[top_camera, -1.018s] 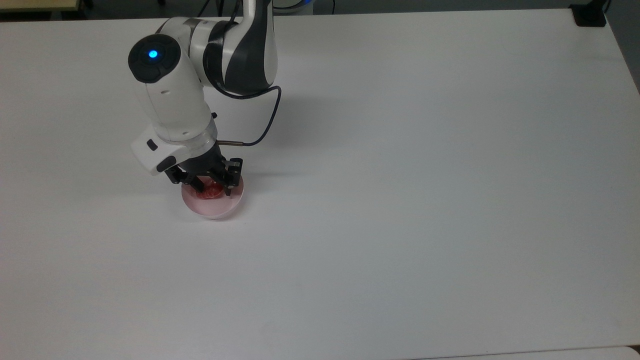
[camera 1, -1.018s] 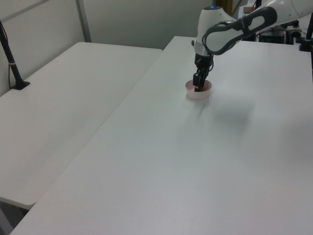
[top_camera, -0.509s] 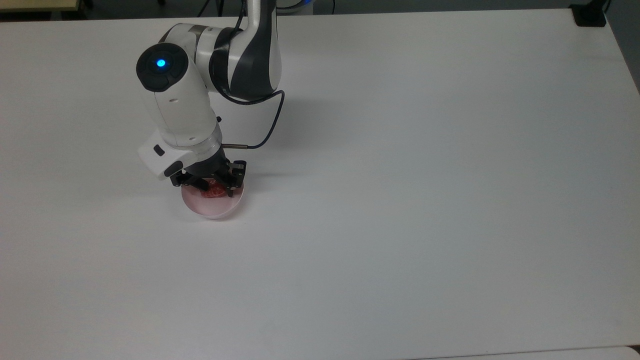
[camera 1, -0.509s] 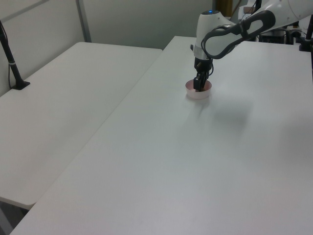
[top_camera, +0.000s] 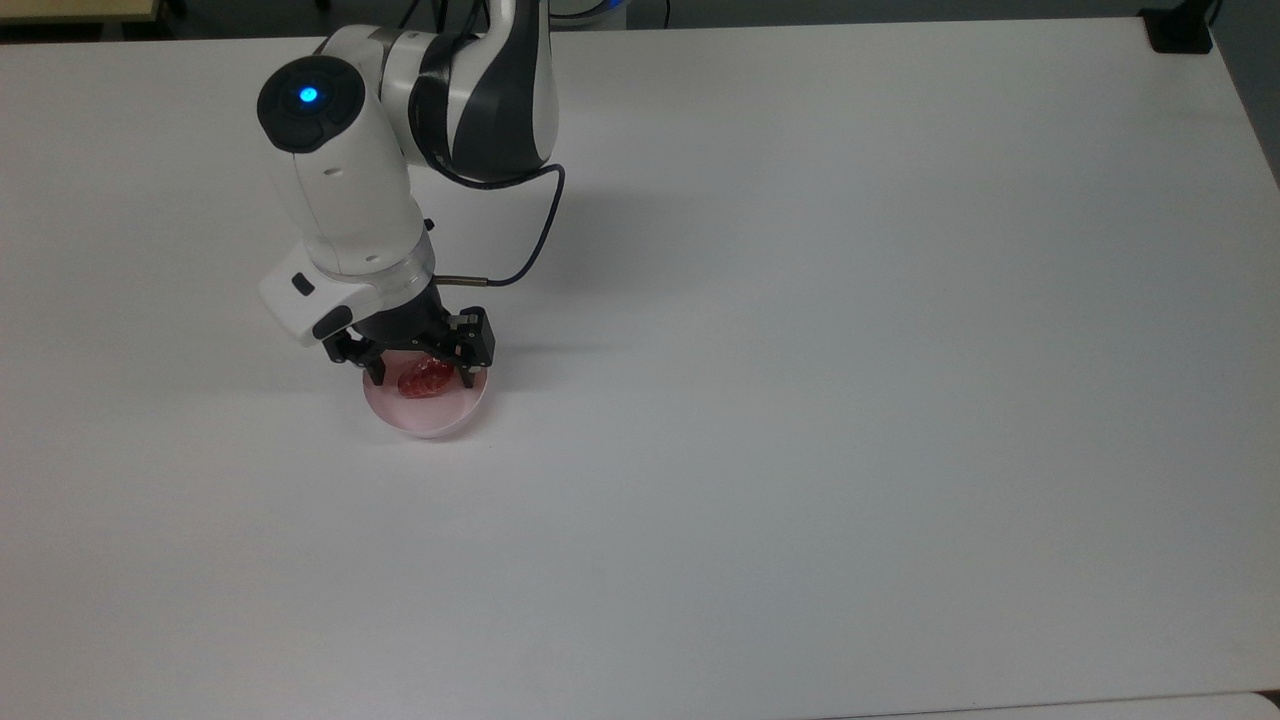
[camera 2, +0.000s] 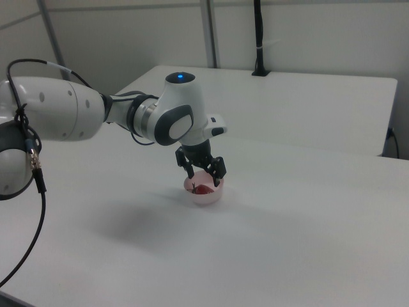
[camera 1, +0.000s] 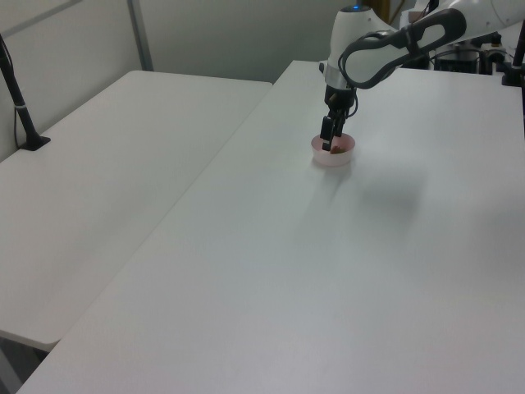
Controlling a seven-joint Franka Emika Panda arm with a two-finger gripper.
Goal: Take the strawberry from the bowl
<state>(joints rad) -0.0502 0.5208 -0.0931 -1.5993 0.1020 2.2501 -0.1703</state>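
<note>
A glossy red strawberry [top_camera: 425, 379] lies inside the small pale pink bowl [top_camera: 430, 424] on the white table, left of centre in the top view. My gripper [top_camera: 422, 377] hangs just over the bowl, pointing down, open, with one black finger on each side of the strawberry and gaps between them. In the right view the strawberry [camera 2: 203, 188] rests in the bowl [camera 2: 208, 199] below the gripper [camera 2: 204, 180]. The left view has the gripper [camera 1: 331, 144] above the bowl [camera 1: 341, 159].
The white table [top_camera: 800, 400] spreads wide to the top view's right. A dark cable [top_camera: 530, 250] loops off the wrist. A black clamp [top_camera: 1180, 30] sits at the far right corner. In the left view a second table [camera 1: 98, 180] with a black post [camera 1: 20, 107] adjoins.
The arm has lifted a little and the fingers stand wider apart than a second ago. The strawberry and bowl stay where they were.
</note>
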